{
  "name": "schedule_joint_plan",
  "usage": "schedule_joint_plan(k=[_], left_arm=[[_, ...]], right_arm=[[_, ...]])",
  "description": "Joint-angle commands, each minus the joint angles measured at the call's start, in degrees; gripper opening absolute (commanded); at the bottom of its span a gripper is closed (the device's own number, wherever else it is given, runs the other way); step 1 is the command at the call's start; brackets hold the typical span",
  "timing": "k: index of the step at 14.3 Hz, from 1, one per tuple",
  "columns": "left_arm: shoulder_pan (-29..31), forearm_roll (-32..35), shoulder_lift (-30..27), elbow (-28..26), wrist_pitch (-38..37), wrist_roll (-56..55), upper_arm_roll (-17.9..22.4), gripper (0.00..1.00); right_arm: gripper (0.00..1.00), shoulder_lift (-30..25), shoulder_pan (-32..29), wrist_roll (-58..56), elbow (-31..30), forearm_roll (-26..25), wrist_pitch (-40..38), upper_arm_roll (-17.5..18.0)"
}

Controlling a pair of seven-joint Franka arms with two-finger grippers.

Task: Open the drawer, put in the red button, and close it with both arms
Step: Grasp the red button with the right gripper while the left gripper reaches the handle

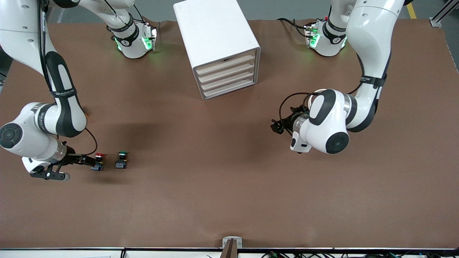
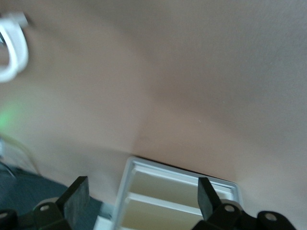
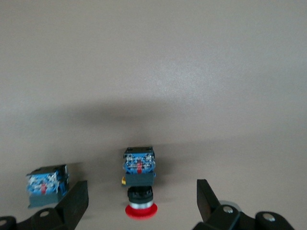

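The red button [image 1: 98, 161] sits on the brown table toward the right arm's end, its red cap on a dark, bluish block. My right gripper [image 1: 90, 161] is low beside it and open. In the right wrist view the red button [image 3: 140, 184] lies between the spread fingers [image 3: 76, 201], untouched, cap end toward the gripper [image 3: 142, 192]. The white cabinet [image 1: 215, 32] holds several beige drawers [image 1: 227, 77], all shut. My left gripper [image 1: 277, 126] hangs open and empty over bare table toward the left arm's end. From the left wrist, the open gripper [image 2: 141, 186] frames the cabinet's front [image 2: 177, 173].
A like button with a green cap [image 1: 122, 160] stands just beside the red one, on the side away from my right gripper; only its bluish body [image 3: 46, 184] shows in the right wrist view. The table's front edge [image 1: 229, 247] runs along the near side.
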Motion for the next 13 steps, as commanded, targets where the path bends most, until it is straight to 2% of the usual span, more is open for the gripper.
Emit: schedule_joint_plan(k=[1,4,6,9,13], left_arm=[[-1.4,-3.9,2.0,2.4,-2.9,-9.5,0.1,1.00],[-1.8,-7.0,4.7,4.2,-8.0,-20.4,0.0,1.00],[-2.1,-9.0,6.0,4.2,-8.7,-27.2,-0.2,1.00],[-2.1,-9.9,8.1,4.5,-10.5,-38.0,-2.3,1.00],[-2.2,-14.3,10.7,4.0,-14.5,-45.1,-5.8,1.00]], right_arm=[[1.00,1.2,-0.3,2.2,-0.4,0.8,1.2,0.6],[1.00,2.8,-0.6,2.4,-0.6,0.8,3.3,0.6],[1.00,3.4,-0.7,2.4,-1.0,0.8,4.3,0.6],[1.00,4.4,-0.4,2.4,-2.1,0.8,6.5,0.6],[1.00,4.9,-0.5,2.3,-2.1,0.8,6.4,0.8]])
